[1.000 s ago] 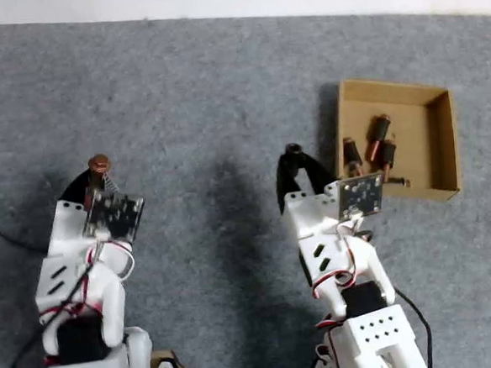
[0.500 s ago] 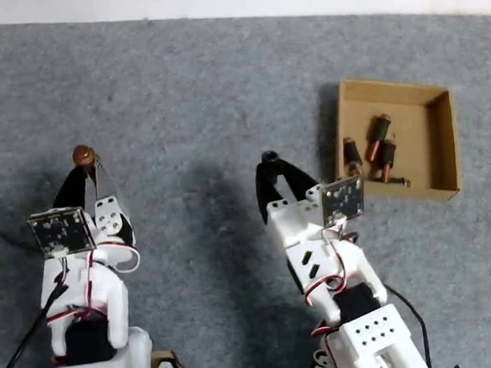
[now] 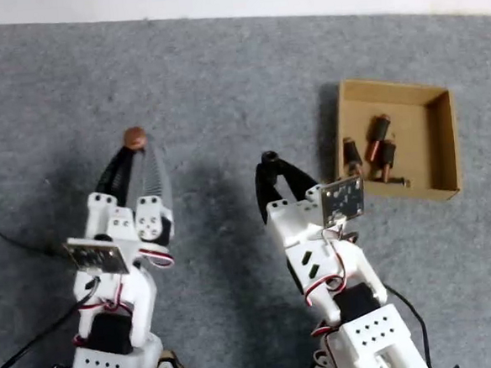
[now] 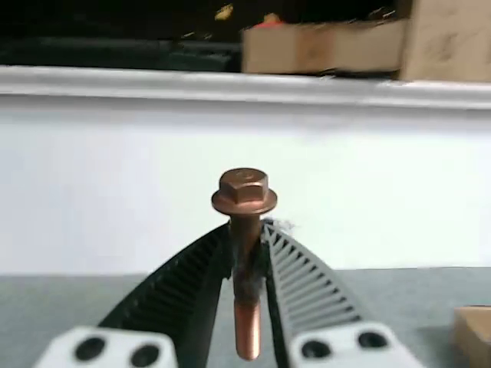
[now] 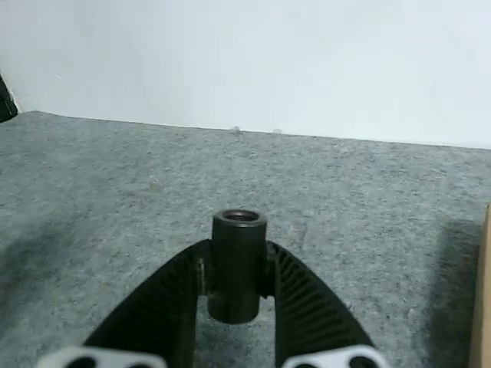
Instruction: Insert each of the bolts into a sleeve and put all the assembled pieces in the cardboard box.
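Note:
A copper bolt (image 4: 244, 253) stands upright, hex head up, with my left gripper (image 4: 247, 257) shut on its shank. In the high view that bolt (image 3: 134, 139) tops the left gripper (image 3: 134, 162) at the table's left. A black sleeve (image 5: 238, 264) stands upright with its bore open upward, and my right gripper (image 5: 238, 268) is shut on it. From above the sleeve (image 3: 270, 159) sits at the right gripper (image 3: 274, 173) near the table's middle. The cardboard box (image 3: 441, 141) at the right holds several assembled bolt-and-sleeve pieces (image 3: 377, 139).
Grey carpet covers the table, bare between the arms and beyond them. A white wall (image 5: 253, 61) runs along the far edge. The box's edge (image 5: 483, 291) shows beside the right gripper. A cable (image 3: 14, 242) trails by the left arm's base.
My left arm has swung rightward and forward with the bolt, its wrist rotating. The right arm shifted left with the sleeve a second ago and has since held still.

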Controlling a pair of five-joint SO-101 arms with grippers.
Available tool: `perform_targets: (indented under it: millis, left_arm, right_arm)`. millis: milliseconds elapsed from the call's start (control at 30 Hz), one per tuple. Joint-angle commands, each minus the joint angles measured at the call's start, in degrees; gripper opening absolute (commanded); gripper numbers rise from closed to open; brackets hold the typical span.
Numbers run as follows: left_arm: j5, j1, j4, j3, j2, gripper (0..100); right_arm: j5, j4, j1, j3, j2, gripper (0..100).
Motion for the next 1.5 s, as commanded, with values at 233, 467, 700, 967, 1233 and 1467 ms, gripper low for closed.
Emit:
perform_targets:
  millis: [233, 467, 700, 967, 1233, 1467]
  left_arm:
    - [0.8, 12.7, -1.7, -3.2, -0.7, 1]
    - [15.7, 13.9, 11.8, -12.2, -0.4, 1]
    - [22.5, 13.9, 10.1, -10.0, -0.3, 1]
    - [22.6, 17.3, 10.3, -11.8, -0.3, 1]
    - [22.3, 20.1, 10.1, -14.1, -0.7, 1]
    - [22.3, 20.5, 10.2, -16.5, -0.3, 1]
  right_arm:
    - [15.7, -1.5, -5.7, 3.8, -1.3, 0.6]
    - [15.8, -1.5, -5.8, 3.7, -1.3, 0.6]
    - [15.9, -0.5, -5.8, 6.0, -10.5, 0.5]
    - [25.6, 8.8, -9.1, 13.8, -28.8, 0.5]
    - [28.5, 10.8, -11.0, 14.1, -28.2, 0.5]
    - [28.5, 10.9, -11.1, 14.1, -28.1, 0.5]
